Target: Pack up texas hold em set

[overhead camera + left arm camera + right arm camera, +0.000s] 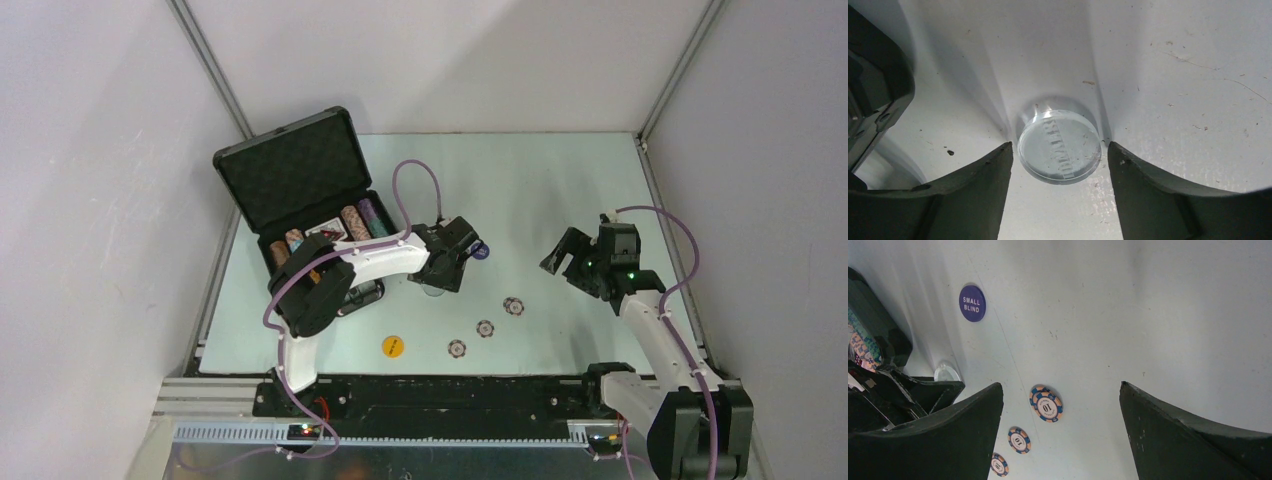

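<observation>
W/ left gripper (1059,149) unclenched, straddling clear disc (1058,142) flat on table (1173,75), slim gap each side; nothing pinched yet. Further out: blue disc (972,303), 4 striped chips (485,328), yellow disc (393,346) loose; case (300,175) open far left, partly filled. Right gripper (1060,386) also spread, empty, right of chips. Step, prob.: grabbing clear disc. Next: squeeze on rim, thin & slick so no slip, lift level, carry to case.

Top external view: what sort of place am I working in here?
Likely a lab test cell, not a home: plain white panel walls on aluminium framing, a pale tabletop, and a black mounting rail at its near edge.
</observation>
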### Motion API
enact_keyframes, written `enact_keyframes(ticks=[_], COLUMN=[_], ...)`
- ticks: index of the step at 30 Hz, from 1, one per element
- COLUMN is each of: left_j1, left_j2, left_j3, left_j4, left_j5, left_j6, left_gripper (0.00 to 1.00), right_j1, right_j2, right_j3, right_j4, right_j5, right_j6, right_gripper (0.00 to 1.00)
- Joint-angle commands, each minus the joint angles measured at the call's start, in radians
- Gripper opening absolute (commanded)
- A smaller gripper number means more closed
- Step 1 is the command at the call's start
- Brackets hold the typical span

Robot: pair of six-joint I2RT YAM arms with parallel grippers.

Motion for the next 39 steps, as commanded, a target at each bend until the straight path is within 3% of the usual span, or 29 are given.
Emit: enact_keyframes(ticks=[1,7,15,22,26,32,39], left_j1=[-0.009,-0.009,-0.009,0.003,0.076,0.336,0.533], left_j2=[-0.016,-0.024,-0.079,-0.238,-0.347,-0.466,-0.413], left_j3=[0.008,0.009,0.045,0.108,0.107,0.060,0.071], left_j4=[-0.048,-0.048,-0.080,-0.143,-0.166,-0.166,-0.163], left_j5=[-0.007,-0.005,-0.028,-0.106,-0.119,-0.107,-0.127], left_j6=[0.021,0.022,0.036,0.075,0.094,0.121,0.161], left_gripper=[0.71,0.51,0.35,0.03,0.00,0.00,0.00], right_j1=[-0.004,-0.004,-0.004,-0.005,-0.005,-0.003,-0.003], right_j2=[0.001,0.000,0.000,-0.003,-0.006,-0.006,0.000], right_j3=[-0.004,-0.004,-0.004,-0.004,-0.004,-0.004,-0.004], right_j4=[0.020,0.021,0.021,0.020,0.020,0.023,0.026], right_j5=[-0.007,-0.008,-0.007,-0.015,-0.021,-0.034,-0.044], right_j6=[-0.012,-0.012,-0.012,-0.013,-0.012,-0.012,-0.014], right_gripper=[0.89,0.89,0.89,0.89,0.89,0.89,0.89])
